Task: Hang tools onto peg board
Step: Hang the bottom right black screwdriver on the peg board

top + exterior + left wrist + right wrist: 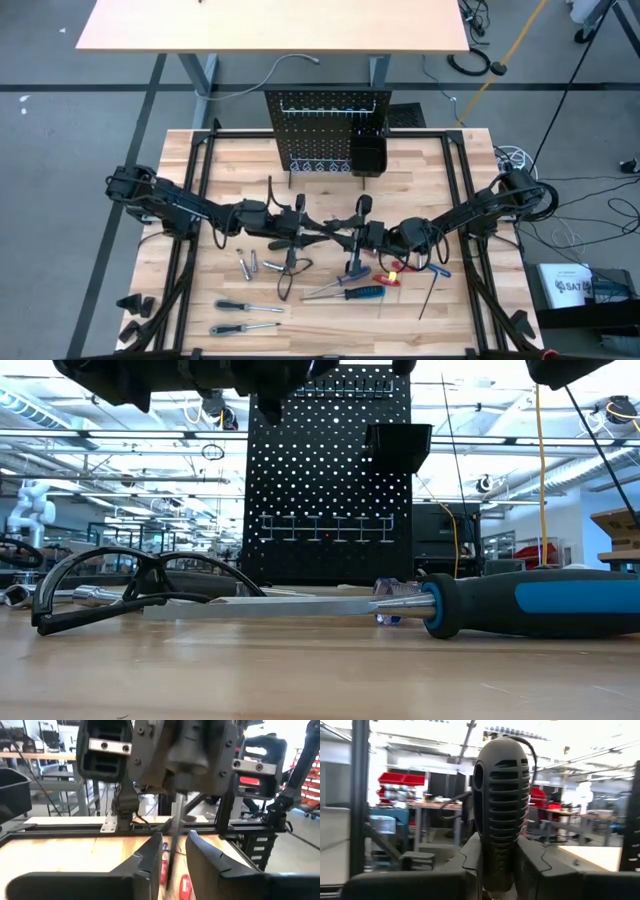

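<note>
Black and ribbed, the plastic-handled screwdriver [502, 805] hangs above mid-table, well short of the upright black perforated peg board [325, 130]. The right gripper [502, 865] pinches the bulbous handle on both sides. The left gripper [172, 850] has its fingers parted, and the thin steel shaft [176, 820] runs loosely between them. This looks like a hand-over. The right grip should be firm before the left arm backs straight off along the shaft, so the tool is not knocked askew.
</note>
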Robot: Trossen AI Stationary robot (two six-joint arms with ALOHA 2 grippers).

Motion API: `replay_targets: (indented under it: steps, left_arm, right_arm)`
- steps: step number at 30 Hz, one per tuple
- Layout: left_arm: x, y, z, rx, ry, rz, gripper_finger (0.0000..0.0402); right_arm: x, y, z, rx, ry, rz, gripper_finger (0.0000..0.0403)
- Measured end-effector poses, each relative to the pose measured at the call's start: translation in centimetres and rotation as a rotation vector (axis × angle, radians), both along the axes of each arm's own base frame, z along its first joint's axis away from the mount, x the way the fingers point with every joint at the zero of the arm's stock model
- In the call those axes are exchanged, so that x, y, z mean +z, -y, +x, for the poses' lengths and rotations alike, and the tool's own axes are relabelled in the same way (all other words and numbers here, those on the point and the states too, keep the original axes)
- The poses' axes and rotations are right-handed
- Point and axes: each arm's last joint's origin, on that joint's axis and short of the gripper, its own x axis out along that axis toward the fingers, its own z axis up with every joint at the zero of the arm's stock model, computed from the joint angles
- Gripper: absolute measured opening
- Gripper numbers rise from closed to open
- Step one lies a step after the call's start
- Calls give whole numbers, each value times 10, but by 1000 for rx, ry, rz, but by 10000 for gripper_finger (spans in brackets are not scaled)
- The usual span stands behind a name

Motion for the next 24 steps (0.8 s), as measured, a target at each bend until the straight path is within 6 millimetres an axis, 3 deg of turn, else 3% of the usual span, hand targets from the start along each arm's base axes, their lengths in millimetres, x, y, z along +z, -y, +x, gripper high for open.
replay_targets:
  steps: [7,11,19,24]
  left_arm:
    - [14,-8,-28,122,-192,76,106]
    - [20,-12,-52,168,-241,95,106]
    - [9,-11,-98,278,-57,41,107]
    - [-5,-16,-111,321,73,-16,107]
  right_arm:
    - [22,-18,-26,-149,-104,-96,56]
    - [17,-26,-40,-263,-289,-116,56]
    - [-42,-18,-67,-379,-442,-15,56]
    - [-61,-2,-51,-450,-504,-57,56]
